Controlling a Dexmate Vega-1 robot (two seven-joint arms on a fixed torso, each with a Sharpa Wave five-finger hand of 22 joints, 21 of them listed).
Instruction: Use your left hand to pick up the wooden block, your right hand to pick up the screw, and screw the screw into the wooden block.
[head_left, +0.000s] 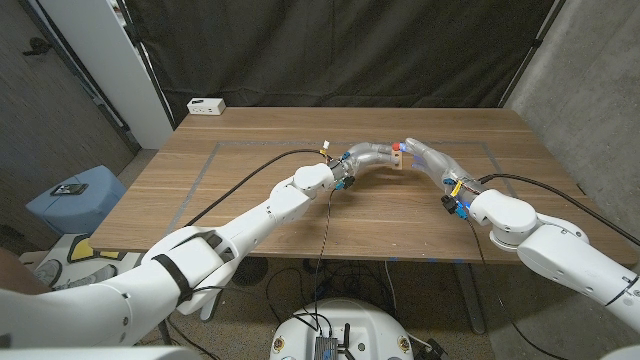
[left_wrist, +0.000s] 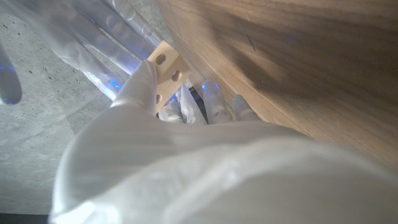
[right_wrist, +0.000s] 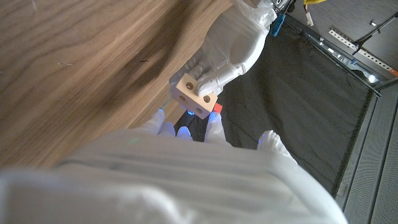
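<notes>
The wooden block (right_wrist: 196, 93) is gripped by the left robot hand (right_wrist: 231, 50), holes facing the right robot hand (head_left: 428, 158) just beside; its grasp cannot be told.

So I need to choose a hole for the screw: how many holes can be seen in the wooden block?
At least 4, over two visible faces of the wooden block held by the left hand; other faces are hidden, so more may exist.
</notes>
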